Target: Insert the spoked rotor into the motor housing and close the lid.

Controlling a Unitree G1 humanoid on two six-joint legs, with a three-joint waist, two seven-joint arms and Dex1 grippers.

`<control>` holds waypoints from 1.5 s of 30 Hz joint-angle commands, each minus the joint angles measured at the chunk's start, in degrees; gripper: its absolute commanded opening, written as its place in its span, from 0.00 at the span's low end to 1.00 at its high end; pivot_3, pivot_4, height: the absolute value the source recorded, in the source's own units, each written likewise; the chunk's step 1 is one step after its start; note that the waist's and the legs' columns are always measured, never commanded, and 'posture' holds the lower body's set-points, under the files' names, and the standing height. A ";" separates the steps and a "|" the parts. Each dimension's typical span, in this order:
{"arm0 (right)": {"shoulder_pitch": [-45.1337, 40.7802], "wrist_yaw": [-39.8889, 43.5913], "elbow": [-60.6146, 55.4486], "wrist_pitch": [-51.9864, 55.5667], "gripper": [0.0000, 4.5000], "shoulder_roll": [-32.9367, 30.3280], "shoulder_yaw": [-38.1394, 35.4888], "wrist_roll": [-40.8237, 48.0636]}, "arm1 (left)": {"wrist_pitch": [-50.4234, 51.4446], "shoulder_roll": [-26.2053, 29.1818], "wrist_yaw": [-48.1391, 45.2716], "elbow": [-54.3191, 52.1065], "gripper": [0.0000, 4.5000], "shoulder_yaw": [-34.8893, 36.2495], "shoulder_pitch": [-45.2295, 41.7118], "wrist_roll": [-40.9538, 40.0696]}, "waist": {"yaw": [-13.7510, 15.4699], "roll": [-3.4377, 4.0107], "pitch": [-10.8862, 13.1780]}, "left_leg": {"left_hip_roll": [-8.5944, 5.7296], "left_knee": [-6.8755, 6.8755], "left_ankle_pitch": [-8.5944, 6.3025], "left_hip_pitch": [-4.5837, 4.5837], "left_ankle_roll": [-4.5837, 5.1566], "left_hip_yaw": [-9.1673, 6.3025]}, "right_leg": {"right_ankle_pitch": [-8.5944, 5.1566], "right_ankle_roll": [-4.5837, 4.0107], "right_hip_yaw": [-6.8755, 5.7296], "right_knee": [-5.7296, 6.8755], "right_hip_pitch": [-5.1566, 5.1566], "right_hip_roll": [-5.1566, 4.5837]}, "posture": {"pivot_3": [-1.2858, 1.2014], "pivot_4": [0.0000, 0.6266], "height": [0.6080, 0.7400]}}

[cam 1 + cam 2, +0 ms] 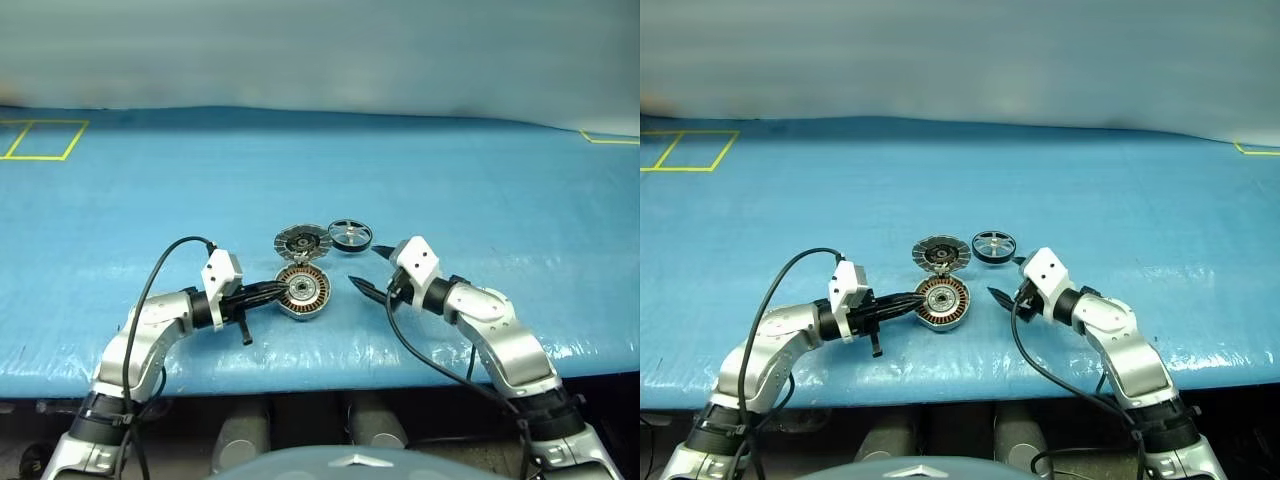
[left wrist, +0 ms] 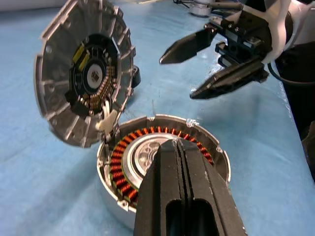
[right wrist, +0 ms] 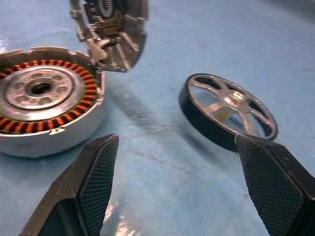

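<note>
Left pincer pinched together over motor housing; right pincer spread wide just beside it, near spoked rotor; lid flipped up behind.

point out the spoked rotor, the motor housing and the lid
spoked rotor [image 3: 231,105], right wrist view, central hub
motor housing [image 3: 39,88], right wrist view, silver centre hub
lid [image 2: 93,76], left wrist view, dark centre of ribbed face

You see the motor housing with orange-copper windings ringing a silver hub; the lid shows silver radial ribs around a dark centre (with yellow flecks); the spoked rotor has a black rim and silver spokes; the table cover is blue.
</note>
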 commanded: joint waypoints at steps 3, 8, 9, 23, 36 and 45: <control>-6.48 -3.50 5.79 -0.65 0.85 1.47 -0.05 -4.36 | -2.58 -0.50 2.00 -2.67 0.00 2.14 2.49 -0.56 | -0.04 0.02 0.01 | 0.00 0.00 0.00 -0.01 0.00 0.01 | 0.00 0.00 0.00 0.00 -0.01 0.00 | 0.52 0.24 1.00; -11.90 -4.05 7.77 0.85 0.61 2.16 0.29 -6.50 | -4.12 -1.25 3.02 -2.24 0.00 1.91 3.45 -0.16 | 0.02 0.03 0.02 | -0.01 -0.02 0.00 -0.02 0.00 0.00 | 0.01 -0.01 0.01 0.00 -0.01 0.00 | 0.52 0.24 1.00; -12.36 -3.62 7.60 1.17 0.61 2.24 0.20 -6.28 | -4.32 -1.36 3.21 -2.16 0.00 1.87 3.55 -0.10 | 0.01 0.03 0.02 | -0.01 -0.02 0.00 -0.02 0.00 0.00 | 0.01 -0.01 0.00 0.00 -0.02 0.00 | 0.52 0.24 1.00; -15.73 -0.84 13.63 2.94 0.61 3.61 1.83 -7.38 | -6.45 -1.60 4.48 -1.10 0.00 1.46 4.89 0.99 | -0.34 0.03 0.02 | -0.01 -0.03 0.00 -0.01 0.00 0.00 | 0.01 -0.01 0.01 -0.01 -0.01 0.00 | 0.52 0.24 1.00; -15.17 0.52 14.37 2.41 0.61 3.68 4.28 -9.58 | -6.72 -1.63 5.35 -1.10 0.00 1.20 4.63 1.51 | -0.94 0.04 0.02 | -0.01 -0.04 0.00 0.00 0.00 0.00 | 0.01 -0.01 0.01 0.00 0.00 0.00 | 0.52 0.24 1.00; -14.76 0.85 14.76 2.51 0.61 3.51 4.72 -9.99 | -6.70 -1.57 6.06 -1.34 0.00 0.83 4.86 1.69 | -1.04 0.04 0.02 | -0.01 -0.03 0.00 0.02 0.00 0.00 | 0.01 -0.01 0.01 0.00 0.01 0.00 | 0.52 0.24 1.00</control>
